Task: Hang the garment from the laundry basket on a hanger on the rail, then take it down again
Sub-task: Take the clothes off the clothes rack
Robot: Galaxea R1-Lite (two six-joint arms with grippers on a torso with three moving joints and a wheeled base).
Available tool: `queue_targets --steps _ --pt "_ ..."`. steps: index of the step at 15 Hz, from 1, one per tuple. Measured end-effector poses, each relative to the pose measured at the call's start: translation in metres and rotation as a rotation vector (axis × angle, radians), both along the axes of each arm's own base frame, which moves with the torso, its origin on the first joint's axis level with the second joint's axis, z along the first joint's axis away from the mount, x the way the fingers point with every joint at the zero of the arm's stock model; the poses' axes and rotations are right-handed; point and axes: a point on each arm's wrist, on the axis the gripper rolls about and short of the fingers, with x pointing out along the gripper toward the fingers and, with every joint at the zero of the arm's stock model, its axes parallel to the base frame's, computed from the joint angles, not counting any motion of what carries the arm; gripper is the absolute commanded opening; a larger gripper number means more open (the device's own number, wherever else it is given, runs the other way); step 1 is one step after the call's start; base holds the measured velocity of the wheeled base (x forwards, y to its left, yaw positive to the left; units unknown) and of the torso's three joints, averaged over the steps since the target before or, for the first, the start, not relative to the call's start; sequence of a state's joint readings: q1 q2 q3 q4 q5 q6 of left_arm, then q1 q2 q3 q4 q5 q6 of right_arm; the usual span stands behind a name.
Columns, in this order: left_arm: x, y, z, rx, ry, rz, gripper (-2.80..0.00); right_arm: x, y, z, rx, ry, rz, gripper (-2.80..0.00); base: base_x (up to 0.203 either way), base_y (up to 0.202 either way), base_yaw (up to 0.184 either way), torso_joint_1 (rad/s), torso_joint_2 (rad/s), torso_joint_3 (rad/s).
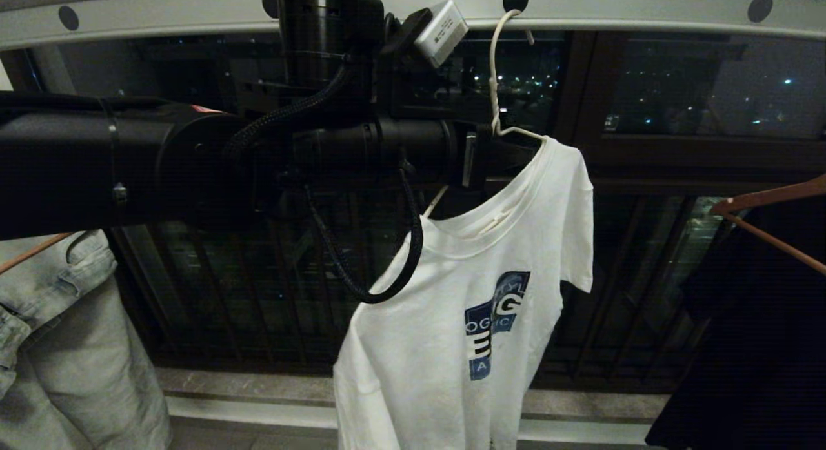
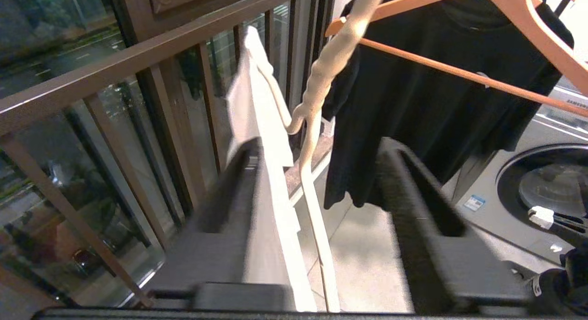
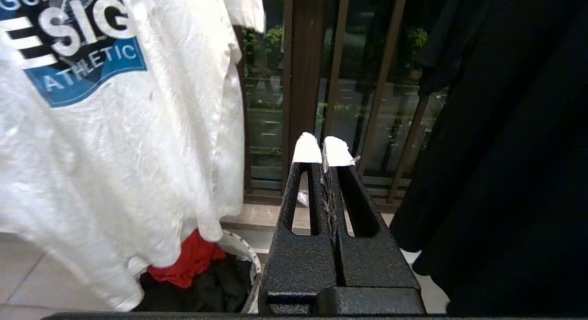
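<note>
Rail (image 1: 581, 14): runs across the top of the head view, a pale flat bar with dark round holes; the hanger's hook sits in one of those holes.
Black garment (image 1: 761, 321): hangs on a brown wooden hanger (image 1: 768, 198) to the right of the T-shirt; not part of the job.
Denim piece (image 1: 58, 340): hangs at the far left, also left alone.
T-shirt (image 1: 452, 321): already up, draped on the hanger and hanging below the rail with its blue logo facing the robot. It sits crooked, the right shoulder high and the body slanting down to the left.
Laundry basket (image 3: 248, 260): on the floor under the T-shirt's hem, only part of its rim showing, with red and dark clothes inside. The T-shirt is out of it.
Left hand (image 2: 317, 205): raised to the hanger's neck, fingers standing apart on either side of the wire and the shirt's shoulder, not pressing on either in the wrist view. Its arm crosses the head view from the left.
Right hand (image 3: 321, 150): fingers pressed together, holding nothing, low down between the T-shirt and the black garment.
Hanger (image 1: 495, 82): thin cream wire, twisted neck just beyond the left hand.
Progress: the hanging half looks finished. Judged remaining: clamp the hanger, lift its hook out of the rail, bring the T-shirt down.
</note>
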State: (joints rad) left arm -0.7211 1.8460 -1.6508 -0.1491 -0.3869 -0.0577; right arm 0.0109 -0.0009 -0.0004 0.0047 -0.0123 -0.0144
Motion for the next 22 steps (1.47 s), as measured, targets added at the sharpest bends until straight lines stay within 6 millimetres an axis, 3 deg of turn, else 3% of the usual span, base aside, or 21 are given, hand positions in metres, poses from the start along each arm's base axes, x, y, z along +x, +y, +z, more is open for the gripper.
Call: queue_targets --steps 7,13,22 --pt "-0.002 0.002 0.003 -0.002 -0.010 0.005 -2.80 0.000 0.000 0.000 0.001 0.000 0.000 -2.80 0.000 0.000 0.000 0.000 0.00 0.000" --pt "-0.017 0.016 0.018 -0.024 -0.039 0.005 -2.80 0.000 0.000 0.000 0.000 0.000 0.000 -2.80 0.000 0.000 0.000 0.000 0.00 0.000" --pt "-0.040 0.036 0.010 -0.062 -0.081 0.007 -2.80 0.000 0.000 0.000 0.001 0.000 0.000 -2.80 0.000 0.000 0.000 0.000 0.00 0.000"
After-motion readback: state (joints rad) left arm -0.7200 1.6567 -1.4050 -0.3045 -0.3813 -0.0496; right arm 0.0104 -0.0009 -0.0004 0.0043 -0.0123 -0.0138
